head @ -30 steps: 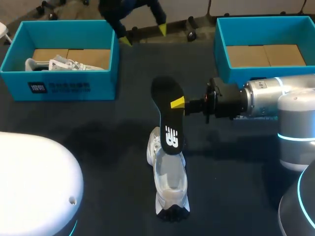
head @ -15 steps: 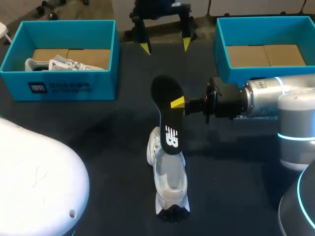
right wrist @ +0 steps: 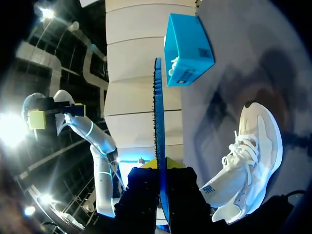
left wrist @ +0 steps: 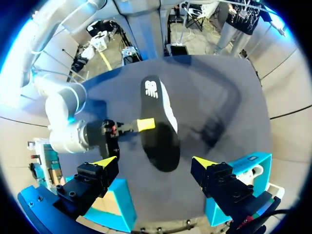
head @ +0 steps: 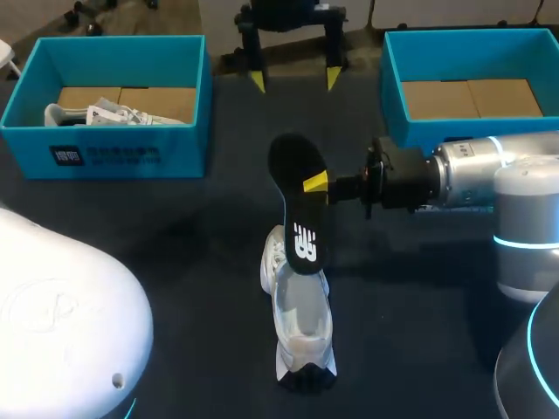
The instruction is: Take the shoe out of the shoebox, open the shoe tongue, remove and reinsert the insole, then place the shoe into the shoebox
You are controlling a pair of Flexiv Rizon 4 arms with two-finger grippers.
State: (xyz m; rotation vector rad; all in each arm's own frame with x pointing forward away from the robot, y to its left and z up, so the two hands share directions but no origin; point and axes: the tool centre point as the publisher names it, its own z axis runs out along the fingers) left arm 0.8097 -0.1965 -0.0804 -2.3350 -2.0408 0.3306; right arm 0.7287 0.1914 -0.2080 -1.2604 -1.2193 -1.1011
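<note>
Checking the containers, I saw the left blue cardboard shoebox [head: 131,153] held a white laced shoe [head: 113,113] on its brown floor, and the right blue shoebox [head: 393,87] showed brown cardboard inside. My right gripper [head: 316,185] pinched the black foam insole [head: 297,205] by its side over the white sneaker [head: 301,323] mid-table. Both ran near-to-far, with the sneaker's heel nearest. My left gripper [head: 294,80] hung at the far edge, fingers spread.

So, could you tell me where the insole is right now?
The insole is mid-table in the head view, held by the right gripper over the shoe.
</note>
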